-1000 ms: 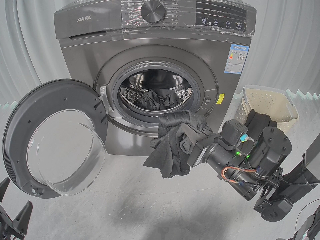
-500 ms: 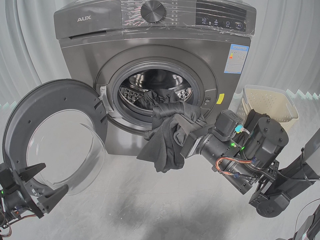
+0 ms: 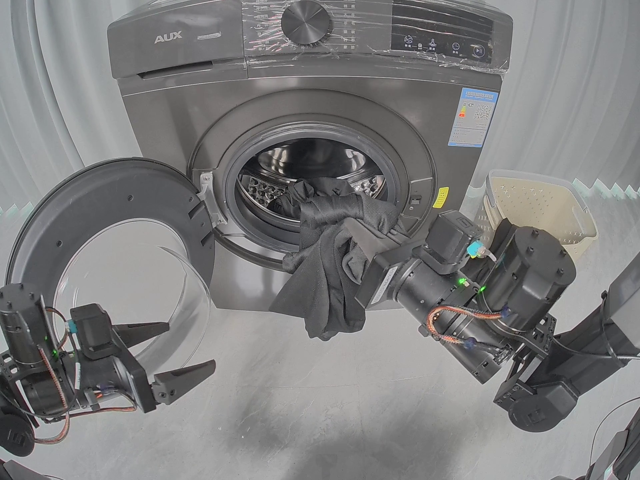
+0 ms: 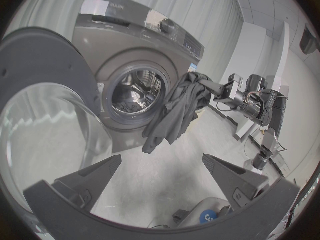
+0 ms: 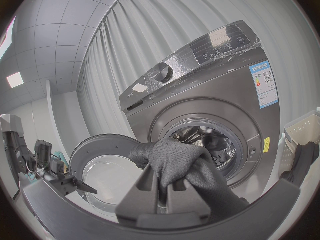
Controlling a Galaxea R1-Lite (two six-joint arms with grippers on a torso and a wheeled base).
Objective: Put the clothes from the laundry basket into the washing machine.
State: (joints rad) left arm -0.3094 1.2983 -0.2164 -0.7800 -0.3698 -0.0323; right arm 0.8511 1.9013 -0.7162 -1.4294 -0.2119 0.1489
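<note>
Dark garment (image 3: 327,268) hangs mid-frame before the washing machine (image 3: 200,121), clamped in the right fingers (image 5: 140,190). Left fingers (image 3: 183,378), lower left, spread empty.

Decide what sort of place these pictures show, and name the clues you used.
Probably a lab or demo room staged as a laundry corner, not a home: the washing machine wears plastic film, pale curtains hang behind it, and the ceiling is office-style panels.
</note>
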